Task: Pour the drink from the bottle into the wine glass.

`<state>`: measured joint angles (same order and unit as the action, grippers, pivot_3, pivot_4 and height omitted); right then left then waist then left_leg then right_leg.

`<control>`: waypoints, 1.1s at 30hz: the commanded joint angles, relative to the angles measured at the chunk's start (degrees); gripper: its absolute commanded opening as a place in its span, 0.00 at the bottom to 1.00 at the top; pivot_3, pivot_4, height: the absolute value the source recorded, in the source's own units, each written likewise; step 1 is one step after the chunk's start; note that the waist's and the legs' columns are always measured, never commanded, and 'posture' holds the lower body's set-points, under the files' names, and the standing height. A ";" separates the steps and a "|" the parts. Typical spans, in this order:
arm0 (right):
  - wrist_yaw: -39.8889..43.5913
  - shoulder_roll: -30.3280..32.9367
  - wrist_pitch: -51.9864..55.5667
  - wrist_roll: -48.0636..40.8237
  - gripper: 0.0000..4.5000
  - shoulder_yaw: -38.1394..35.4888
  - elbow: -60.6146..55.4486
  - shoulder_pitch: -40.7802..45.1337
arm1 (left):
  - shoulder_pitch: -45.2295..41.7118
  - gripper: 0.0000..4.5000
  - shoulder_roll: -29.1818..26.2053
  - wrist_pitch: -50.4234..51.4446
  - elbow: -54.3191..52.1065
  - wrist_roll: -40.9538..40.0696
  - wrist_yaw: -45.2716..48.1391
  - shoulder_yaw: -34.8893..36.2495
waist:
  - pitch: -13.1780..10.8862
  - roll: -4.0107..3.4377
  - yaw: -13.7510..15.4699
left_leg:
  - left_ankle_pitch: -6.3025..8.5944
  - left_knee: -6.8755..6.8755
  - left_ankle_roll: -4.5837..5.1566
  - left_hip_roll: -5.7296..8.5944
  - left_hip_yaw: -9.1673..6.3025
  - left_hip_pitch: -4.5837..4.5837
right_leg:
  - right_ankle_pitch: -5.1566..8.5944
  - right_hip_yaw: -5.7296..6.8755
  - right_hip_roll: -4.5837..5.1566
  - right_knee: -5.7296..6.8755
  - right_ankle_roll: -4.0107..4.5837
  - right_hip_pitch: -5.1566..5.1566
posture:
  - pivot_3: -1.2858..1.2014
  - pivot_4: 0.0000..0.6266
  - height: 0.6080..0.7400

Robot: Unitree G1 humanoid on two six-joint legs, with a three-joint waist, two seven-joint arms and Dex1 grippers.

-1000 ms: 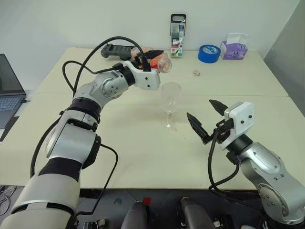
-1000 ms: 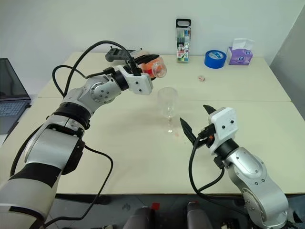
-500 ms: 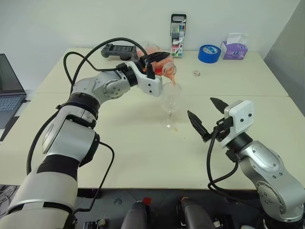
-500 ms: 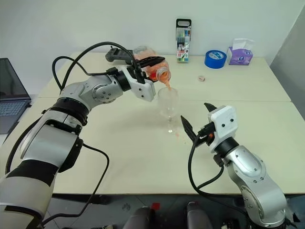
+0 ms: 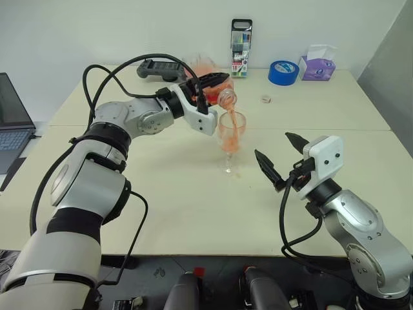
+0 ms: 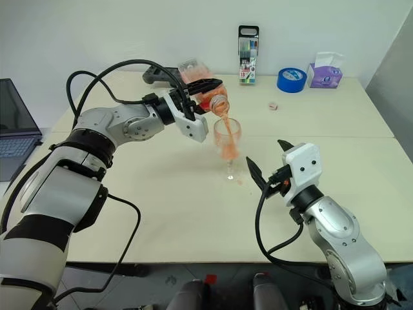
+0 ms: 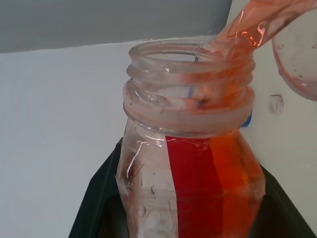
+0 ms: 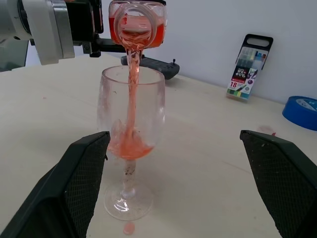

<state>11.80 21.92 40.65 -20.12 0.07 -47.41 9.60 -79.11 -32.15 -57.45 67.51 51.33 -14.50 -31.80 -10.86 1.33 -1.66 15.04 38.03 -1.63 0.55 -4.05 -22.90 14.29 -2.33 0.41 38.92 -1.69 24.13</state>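
Observation:
My left gripper (image 5: 211, 82) is shut on the bottle (image 5: 219, 92), a small clear one with a red label and no cap, tipped so its mouth hangs just over the wine glass (image 5: 231, 134). The orange-red drink (image 8: 132, 84) runs in a thin stream from the mouth into the bowl, and a pool of it lies at the bottom of the bowl. Up close, the bottle (image 7: 192, 148) sits between the black fingers. The glass stands upright mid-table. My right gripper (image 5: 282, 156) hovers open to the right of the glass, apart from it.
At the table's back stand a marker case (image 5: 241, 39), a blue tape roll (image 5: 282, 72), a tissue box (image 5: 316, 65) and a black controller (image 5: 158, 67). A laptop (image 5: 13, 123) is at far left. Small orange drops (image 8: 129, 227) lie by the glass's foot.
The left wrist has rolled and tipped the bottle's mouth down over the glass. The drink started flowing, and the empty glass now holds liquid. The right gripper stayed in place.

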 commanded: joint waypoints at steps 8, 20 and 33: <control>1.20 0.04 -1.34 0.33 1.00 -0.81 -0.95 0.52 | -3.29 0.39 -1.01 0.68 -0.23 0.70 -2.39 -0.53 | 0.00 0.00 0.00 | 0.00 0.01 0.00 0.00 0.01 0.00 | 0.00 0.00 0.00 0.01 0.00 0.00 | 0.52 0.24 1.00; 1.52 0.05 -1.28 0.77 1.00 0.52 -0.87 0.36 | -3.12 0.39 -0.90 0.18 0.13 -0.56 -0.80 0.16 | 0.00 0.00 -0.01 | 0.00 0.03 0.00 0.00 0.01 0.00 | 0.00 0.00 0.00 0.03 0.00 0.00 | 0.52 0.24 1.00; 2.43 0.25 -0.78 0.61 1.00 0.55 -0.99 1.64 | -2.42 0.39 -0.55 -0.62 0.87 -3.80 2.42 2.00 | 0.00 0.00 0.00 | 0.00 0.04 0.00 0.01 0.01 0.00 | 0.00 0.00 0.01 0.04 0.01 0.00 | 0.52 0.24 1.00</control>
<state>13.72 21.86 40.55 -19.20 1.35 -47.06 10.00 -79.59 -32.32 -57.28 68.17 50.92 -13.41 -32.11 -10.85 1.33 -1.66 15.04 38.08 -1.63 0.56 -4.04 -22.90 14.29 -2.34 0.42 38.96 -1.68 24.13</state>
